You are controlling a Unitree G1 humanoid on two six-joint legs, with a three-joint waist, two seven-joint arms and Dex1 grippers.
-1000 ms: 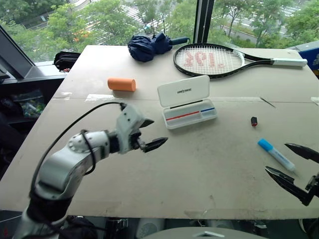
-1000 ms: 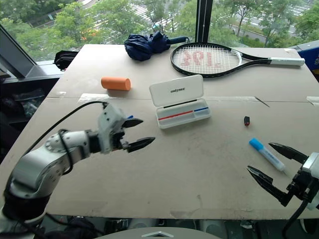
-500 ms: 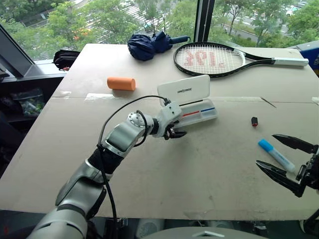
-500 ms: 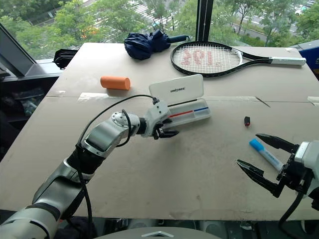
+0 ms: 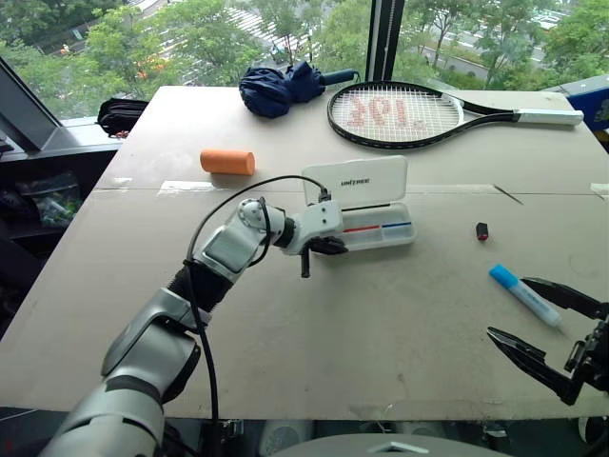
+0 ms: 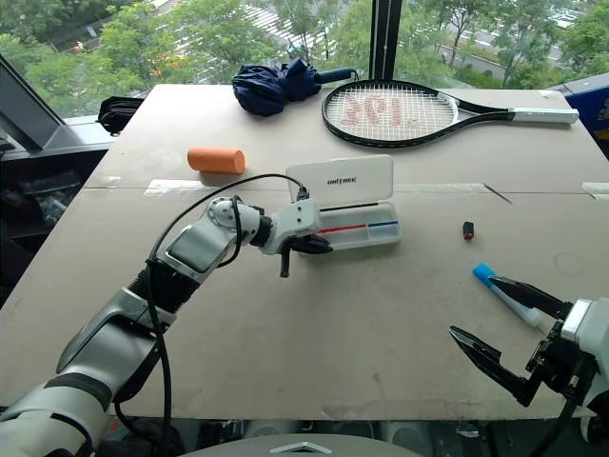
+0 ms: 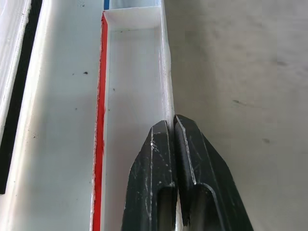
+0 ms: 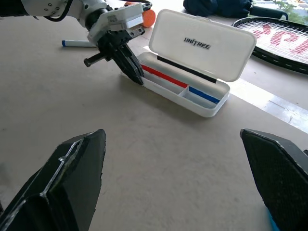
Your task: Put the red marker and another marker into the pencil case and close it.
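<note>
Behind the bench (image 5: 285,314) are windows with green trees. On its middle lies the pencil case (image 5: 366,211), lid raised. At the case's left end the left tool (image 5: 333,247) has its fingers pressed together, empty. Near the right edge, the right tool (image 5: 552,328) is spread wide beside a blue-capped marker (image 5: 521,293).

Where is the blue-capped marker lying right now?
In the left eye view, the blue-capped marker lies on the table's right side, just beyond the open right end effector.
</note>
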